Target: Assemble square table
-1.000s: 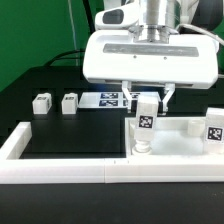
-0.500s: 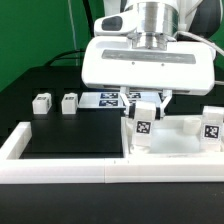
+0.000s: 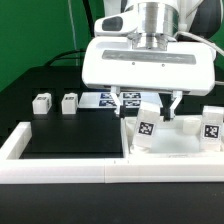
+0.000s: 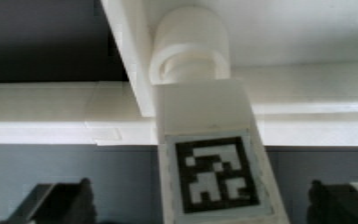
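No words, brands or numbers can be read anywhere. The only signs are square black-and-white tags: coded patterns, not letters. One stands on the leg (image 3: 146, 128) at the exterior view's centre, and the wrist view shows its tag (image 4: 213, 172) close up. A second leg (image 3: 213, 128) at three o'clock carries another. The marker board (image 3: 108, 99) at eleven o'clock shows tags, partly hidden. The blocks (image 3: 41, 102) at nine o'clock perhaps bear tags, too small to tell.

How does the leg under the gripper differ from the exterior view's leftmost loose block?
The leg stands tilted on the table top's corner, between the open gripper's fingers; the loose block sits on the black table surface, off the top. The leg looks tall and narrow, the loose block squat. Both are white and tagged.
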Available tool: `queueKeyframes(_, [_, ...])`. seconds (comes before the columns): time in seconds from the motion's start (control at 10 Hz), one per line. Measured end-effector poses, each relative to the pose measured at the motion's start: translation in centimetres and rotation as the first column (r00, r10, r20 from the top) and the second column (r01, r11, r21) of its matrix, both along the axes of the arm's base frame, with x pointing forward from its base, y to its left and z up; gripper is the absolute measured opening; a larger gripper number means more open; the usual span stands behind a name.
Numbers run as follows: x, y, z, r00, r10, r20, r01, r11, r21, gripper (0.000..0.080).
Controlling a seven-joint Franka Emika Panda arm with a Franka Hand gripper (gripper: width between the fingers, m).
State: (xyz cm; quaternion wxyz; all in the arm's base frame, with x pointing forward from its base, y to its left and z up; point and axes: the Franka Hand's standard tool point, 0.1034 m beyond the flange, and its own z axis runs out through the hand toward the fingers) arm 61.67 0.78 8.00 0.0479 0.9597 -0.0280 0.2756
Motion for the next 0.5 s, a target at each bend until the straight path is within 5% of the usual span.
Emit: queueKeyframes(0.5, [-0.14,-0.06,-0.24,0.999,-0.005,-0.036,0.005,1.0,0.009,0.0649])
